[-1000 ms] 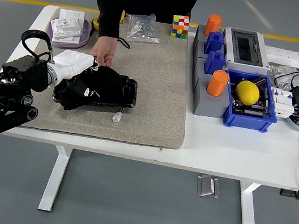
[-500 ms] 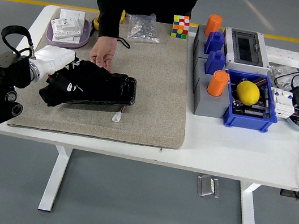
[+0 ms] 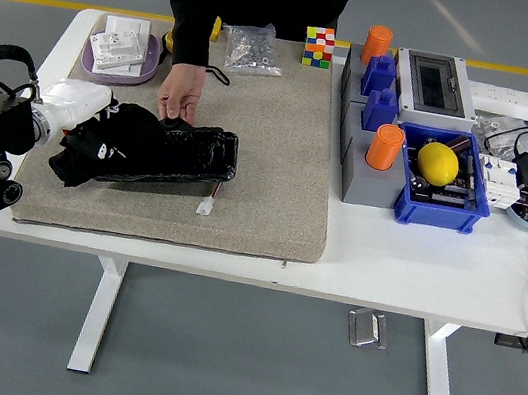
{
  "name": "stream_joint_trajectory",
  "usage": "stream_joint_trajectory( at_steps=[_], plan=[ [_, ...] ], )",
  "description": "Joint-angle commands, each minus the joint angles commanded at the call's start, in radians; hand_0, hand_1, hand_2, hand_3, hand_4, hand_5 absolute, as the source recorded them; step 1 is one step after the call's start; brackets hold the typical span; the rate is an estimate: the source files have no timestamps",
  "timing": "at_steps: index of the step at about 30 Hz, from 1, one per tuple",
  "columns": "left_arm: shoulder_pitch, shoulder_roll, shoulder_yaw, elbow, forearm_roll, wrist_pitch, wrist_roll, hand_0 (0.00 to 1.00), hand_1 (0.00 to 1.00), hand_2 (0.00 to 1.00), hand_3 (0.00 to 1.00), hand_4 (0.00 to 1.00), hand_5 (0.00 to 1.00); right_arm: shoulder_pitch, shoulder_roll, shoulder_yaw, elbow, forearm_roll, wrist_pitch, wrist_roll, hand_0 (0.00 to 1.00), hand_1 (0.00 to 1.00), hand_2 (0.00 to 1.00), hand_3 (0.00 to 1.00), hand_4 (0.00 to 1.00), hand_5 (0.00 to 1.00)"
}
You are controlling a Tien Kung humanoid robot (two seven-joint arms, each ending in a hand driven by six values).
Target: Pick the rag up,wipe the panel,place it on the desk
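Note:
A black rag [image 3: 103, 140] lies bunched over the left end of a glossy black panel [image 3: 190, 153] on the grey mat [image 3: 262, 147]. My left hand [image 3: 75, 105], white with a black arm, is shut on the rag at the mat's left edge. A person's hand [image 3: 180, 94] presses on the panel's far edge and holds it down. My right arm is out of view.
A small white connector [image 3: 204, 208] lies just in front of the panel. A purple tray [image 3: 115, 69] with white parts, a bag of screws [image 3: 250, 50] and a colour cube [image 3: 318, 46] stand at the back. Grey and blue blocks, orange cylinders and a blue bin with a lemon [image 3: 437, 163] fill the right.
My left hand has dragged the rag leftward off part of the panel toward the mat's left edge. The panel shifted slightly left. The person's hand stayed on the panel's far edge.

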Motion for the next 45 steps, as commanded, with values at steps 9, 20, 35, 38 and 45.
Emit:
stream_joint_trajectory(
  at_steps=[9, 20, 35, 38, 45],
  plan=[
    [0.01, 0.027, -0.019, 0.009, 0.014, 0.002, -0.001, 0.223, 0.15, 0.462, 0.406, 0.352, 0.002, -0.001, 0.003, -0.002, -0.001, 0.004, 0.0, 0.001, 0.695, 0.653, 0.686, 0.594, 0.966, 0.428],
    [0.042, 0.053, -0.068, 0.028, 0.029, 0.005, -0.003, 0.223, 0.149, 0.461, 0.405, 0.353, 0.002, -0.001, 0.004, -0.01, 0.0, 0.019, -0.001, 0.005, 0.696, 0.652, 0.686, 0.595, 0.967, 0.429],
    [0.104, 0.057, -0.202, 0.123, 0.028, 0.029, -0.024, 0.223, 0.151, 0.461, 0.406, 0.356, 0.002, 0.009, 0.003, -0.028, 0.003, 0.042, -0.004, 0.011, 0.698, 0.653, 0.686, 0.597, 0.972, 0.434],
    [0.12, 0.047, -0.222, 0.137, 0.016, 0.037, -0.03, 0.223, 0.151, 0.461, 0.406, 0.356, 0.002, 0.012, 0.004, -0.031, 0.004, 0.044, -0.005, 0.012, 0.698, 0.653, 0.686, 0.597, 0.972, 0.434],
    [0.146, 0.008, -0.27, 0.155, -0.008, 0.054, -0.04, 0.223, 0.158, 0.461, 0.407, 0.36, 0.002, 0.019, 0.005, -0.034, 0.005, 0.045, -0.005, 0.012, 0.697, 0.652, 0.686, 0.597, 0.973, 0.434]
  ],
)
